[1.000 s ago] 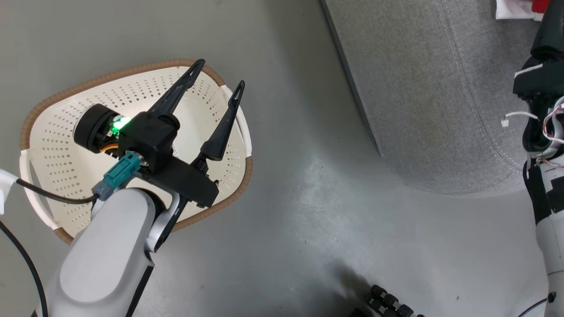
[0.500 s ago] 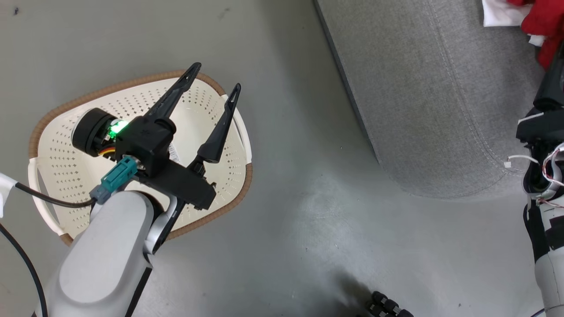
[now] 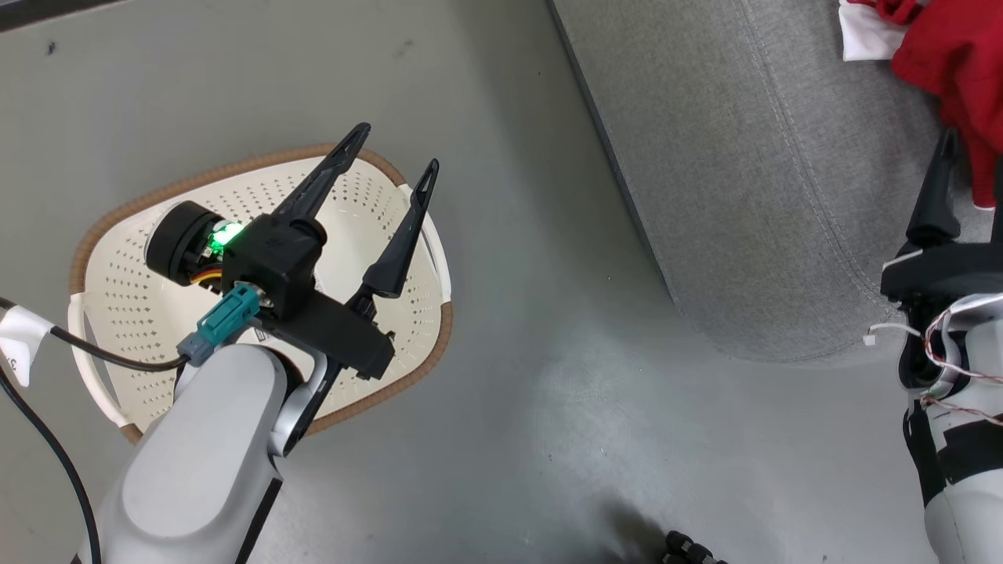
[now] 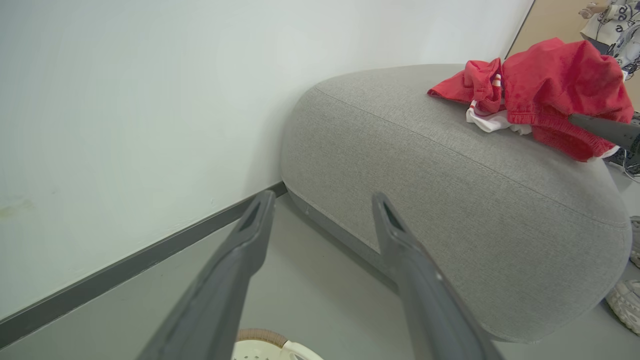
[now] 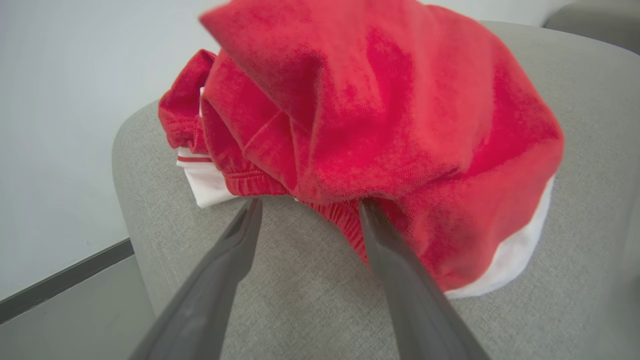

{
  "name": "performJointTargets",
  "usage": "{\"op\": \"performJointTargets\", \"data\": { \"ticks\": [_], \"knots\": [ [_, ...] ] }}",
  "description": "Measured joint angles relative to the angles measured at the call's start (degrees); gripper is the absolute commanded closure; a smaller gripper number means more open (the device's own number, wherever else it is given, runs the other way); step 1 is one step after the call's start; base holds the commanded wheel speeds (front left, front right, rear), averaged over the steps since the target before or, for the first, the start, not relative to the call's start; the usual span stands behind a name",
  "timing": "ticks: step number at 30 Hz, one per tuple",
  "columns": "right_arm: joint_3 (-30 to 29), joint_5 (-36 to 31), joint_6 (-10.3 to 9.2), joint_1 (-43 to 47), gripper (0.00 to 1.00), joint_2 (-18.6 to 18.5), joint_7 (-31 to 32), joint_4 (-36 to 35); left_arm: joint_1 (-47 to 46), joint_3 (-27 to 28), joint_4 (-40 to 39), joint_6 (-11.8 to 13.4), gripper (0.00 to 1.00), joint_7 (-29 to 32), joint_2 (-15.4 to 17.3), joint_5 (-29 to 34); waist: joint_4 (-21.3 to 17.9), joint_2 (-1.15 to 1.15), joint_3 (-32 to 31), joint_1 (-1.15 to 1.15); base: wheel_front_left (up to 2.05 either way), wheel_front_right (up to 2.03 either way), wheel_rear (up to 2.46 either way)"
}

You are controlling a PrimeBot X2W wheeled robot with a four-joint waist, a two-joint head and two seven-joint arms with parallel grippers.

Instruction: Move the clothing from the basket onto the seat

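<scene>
Since bright red soft-fabric clothing point(image 5: 380, 125) looks light, limp, take bunched fold just ahead of R gripper point(image 5: 310, 205), jaws apart.

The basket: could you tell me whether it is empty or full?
Empty where visible: the basket shows bare perforated plastic; the left arm hides part.

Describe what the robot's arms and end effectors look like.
The left forearm is a smooth pale grey shell. The left end effector has two long tapered black fingers on a black block with a green light; a teal connector carries a black cable with a white tag. The right arm is pale with black bands and loose red-and-white wires.
</scene>
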Motion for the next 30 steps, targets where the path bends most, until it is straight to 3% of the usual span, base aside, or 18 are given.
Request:
{"op": "performJointTargets", "data": {
  "ticks": [14, 30],
  "knots": [
    [0.6, -2.4, 1.54, 2.9, 0.00, 0.7, 0.0, 0.6, 0.4, 0.2, 3.9, -0.3, 0.00, -2.2, -1.6, -0.8, 1.3, 0.00, -4.0, 0.00, 0.00, 0.00, 0.00],
    [2.6, -5.4, 4.11, 3.9, 0.00, 0.3, 0.0, 1.0, 3.6, 2.7, 10.6, 1.7, 0.00, -4.6, -4.8, -3.6, 6.4, 0.00, -11.3, -0.01, 0.00, 0.00, 0.00]
  ]
}}
